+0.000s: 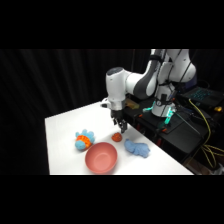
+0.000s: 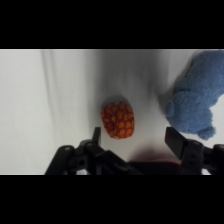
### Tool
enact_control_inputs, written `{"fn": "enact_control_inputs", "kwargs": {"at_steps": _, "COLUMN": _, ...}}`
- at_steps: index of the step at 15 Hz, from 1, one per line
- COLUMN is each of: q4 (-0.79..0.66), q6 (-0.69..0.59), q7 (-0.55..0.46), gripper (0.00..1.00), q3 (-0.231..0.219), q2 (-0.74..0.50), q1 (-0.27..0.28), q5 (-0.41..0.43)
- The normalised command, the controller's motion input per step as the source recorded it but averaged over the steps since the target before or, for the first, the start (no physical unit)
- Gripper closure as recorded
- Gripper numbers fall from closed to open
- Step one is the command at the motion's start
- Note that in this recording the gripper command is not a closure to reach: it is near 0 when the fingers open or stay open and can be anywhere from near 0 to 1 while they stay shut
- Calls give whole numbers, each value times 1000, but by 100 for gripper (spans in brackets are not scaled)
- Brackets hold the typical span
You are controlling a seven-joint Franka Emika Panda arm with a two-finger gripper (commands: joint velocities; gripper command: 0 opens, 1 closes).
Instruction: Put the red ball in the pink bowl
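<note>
The red ball point(image 2: 119, 120) is a small red-orange textured ball lying on the white table; in the side view the red ball point(image 1: 116, 137) sits just behind the pink bowl point(image 1: 101, 157), a wide salmon bowl at the table's front. My gripper point(image 1: 120, 127) hangs just above the ball, a little to its right. In the wrist view my gripper point(image 2: 135, 137) is open, its fingers point(image 2: 176, 140) spread wide, and the ball lies close to the left finger, untouched. Nothing is held.
A light-blue lumpy soft object point(image 1: 137, 148) lies right of the ball, seen close in the wrist view as the blue soft object point(image 2: 197, 97). A blue toy with orange patches point(image 1: 84, 140) sits left of the bowl. Black equipment and cables point(image 1: 200, 120) stand beyond the table's right edge.
</note>
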Motion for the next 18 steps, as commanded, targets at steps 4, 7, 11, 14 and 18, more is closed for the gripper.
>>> {"fn": "enact_control_inputs", "kwargs": {"at_steps": 4, "q4": 159, "q6": 136, "q7": -189, "gripper": 0, "q3": 5, "q2": 288, "q1": -61, "q5": 194}}
{"fn": "enact_control_inputs", "kwargs": {"at_steps": 7, "q4": 231, "q6": 69, "q7": -241, "gripper": 0, "q3": 79, "q2": 306, "q1": -78, "q5": 256}}
{"fn": "enact_control_inputs", "kwargs": {"at_steps": 11, "q4": 192, "q6": 35, "q7": -226, "gripper": 0, "q3": 101, "q2": 216, "q1": -98, "q5": 217}}
{"fn": "enact_control_inputs", "kwargs": {"at_steps": 14, "q4": 82, "q6": 21, "q7": -200, "gripper": 97, "q3": 76, "q2": 59, "q1": -106, "q5": 167}}
{"fn": "enact_control_inputs", "kwargs": {"at_steps": 18, "q4": 9, "q6": 51, "q7": -153, "gripper": 100, "q3": 38, "q2": -53, "q1": -77, "q5": 125}}
